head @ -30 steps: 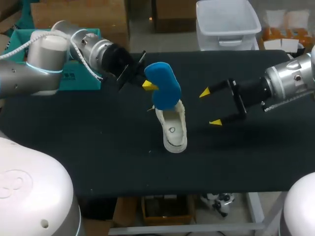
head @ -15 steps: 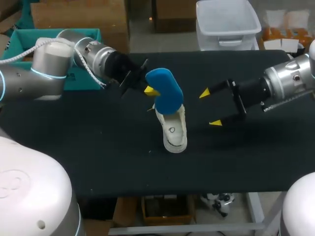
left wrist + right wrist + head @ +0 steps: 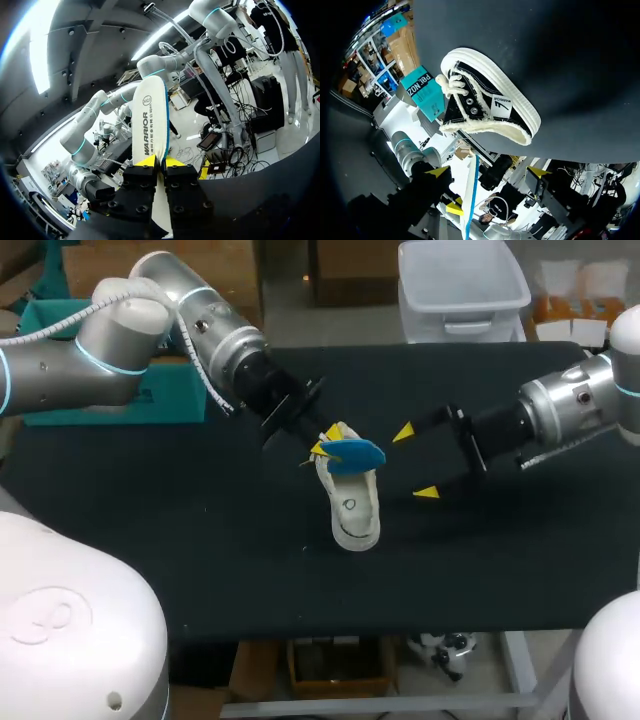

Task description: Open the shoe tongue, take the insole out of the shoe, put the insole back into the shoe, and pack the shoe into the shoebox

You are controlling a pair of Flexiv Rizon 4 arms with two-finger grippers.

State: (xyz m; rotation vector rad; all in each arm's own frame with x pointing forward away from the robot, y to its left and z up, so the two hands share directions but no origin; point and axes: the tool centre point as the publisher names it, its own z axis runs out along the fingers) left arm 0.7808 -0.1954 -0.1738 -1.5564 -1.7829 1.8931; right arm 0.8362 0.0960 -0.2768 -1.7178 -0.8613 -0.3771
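Your left gripper (image 3: 326,440) clenches the insole (image 3: 358,454), hiding the mouth of the shoe (image 3: 352,510); your right gripper (image 3: 414,461) gapes, apart rightward.

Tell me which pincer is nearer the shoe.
Left. The left pincer, shut on the blue insole, is right above the open top of the shoe. The right pincer is open, off to the shoe's side with a clear gap between.

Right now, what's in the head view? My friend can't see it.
The left fingers pinch a blue insole tilted over a shoe on the black table. The right fingers are open beside the shoe.
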